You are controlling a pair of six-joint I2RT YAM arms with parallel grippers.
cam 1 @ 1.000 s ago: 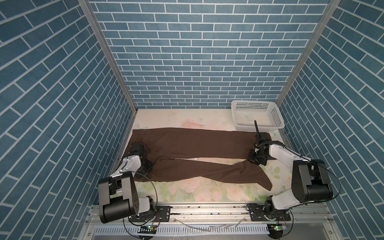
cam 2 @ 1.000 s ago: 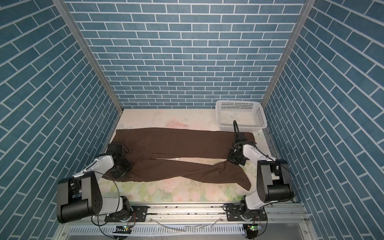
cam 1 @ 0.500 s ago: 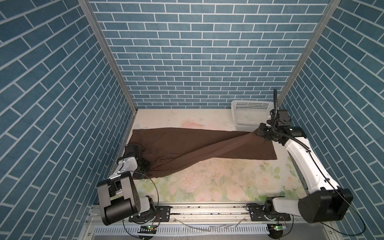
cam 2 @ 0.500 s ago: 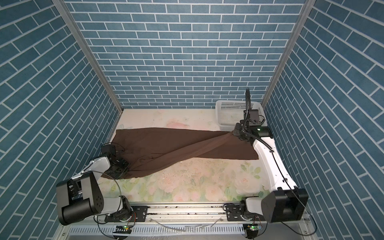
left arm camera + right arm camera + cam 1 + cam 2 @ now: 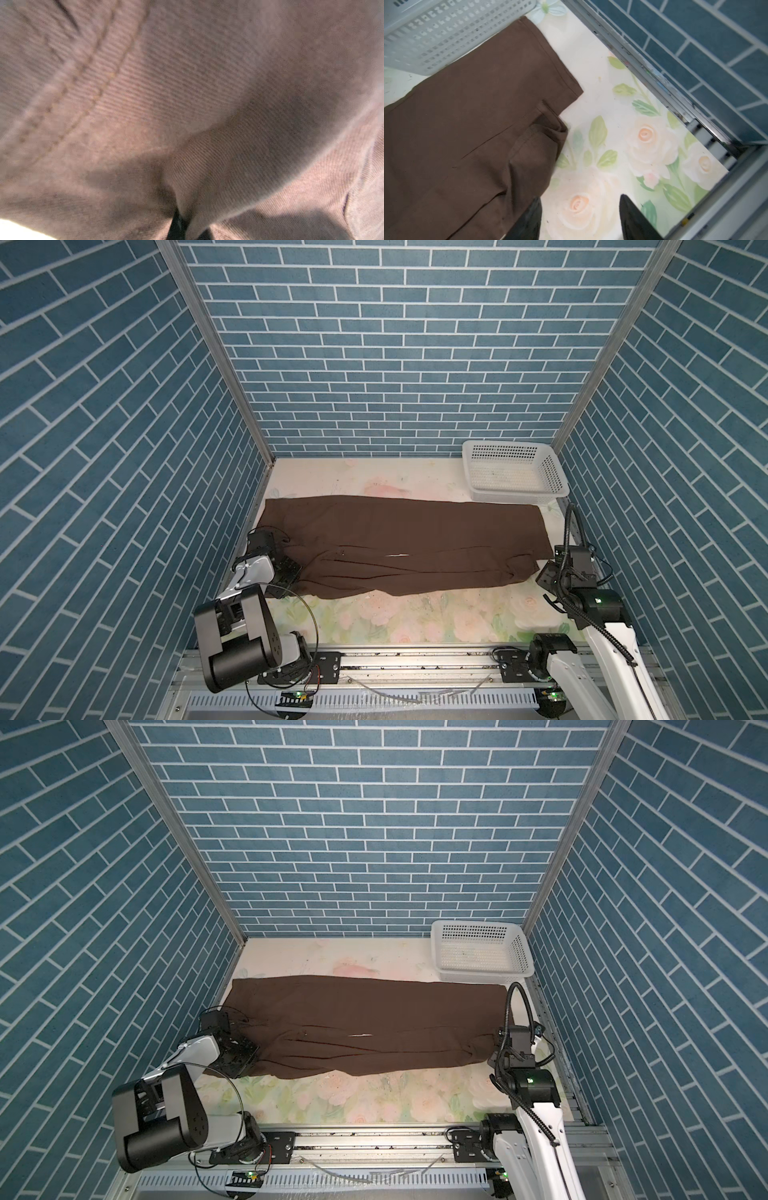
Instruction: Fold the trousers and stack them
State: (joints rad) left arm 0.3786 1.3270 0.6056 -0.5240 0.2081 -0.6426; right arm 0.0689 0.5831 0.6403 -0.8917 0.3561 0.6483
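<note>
The dark brown trousers [image 5: 415, 547] [image 5: 374, 1023] lie across the table, the legs side by side, the near one just overlapping the far one's edge, waist at the left and hems at the right. My left gripper [image 5: 291, 570] [image 5: 246, 1052] is shut on the waist's near corner. In the left wrist view the fabric [image 5: 187, 104] fills the frame and is pinched at the dark fingertips [image 5: 178, 224]. My right gripper [image 5: 545, 577] [image 5: 495, 1058] [image 5: 579, 202] stands open just off the near hem [image 5: 542, 133], over the bare cloth, holding nothing.
A white perforated basket [image 5: 515, 490] [image 5: 484, 972] [image 5: 425, 41] stands at the back right, touching the far hem. The floral tablecloth [image 5: 415, 614] shows in front of the trousers. A metal rail [image 5: 654, 79] and the blue brick walls lie close on the right.
My right gripper lifted the near leg, swung it over the far leg, came back down to the near right and opened, letting the hem go. The left gripper closed on the waist.
</note>
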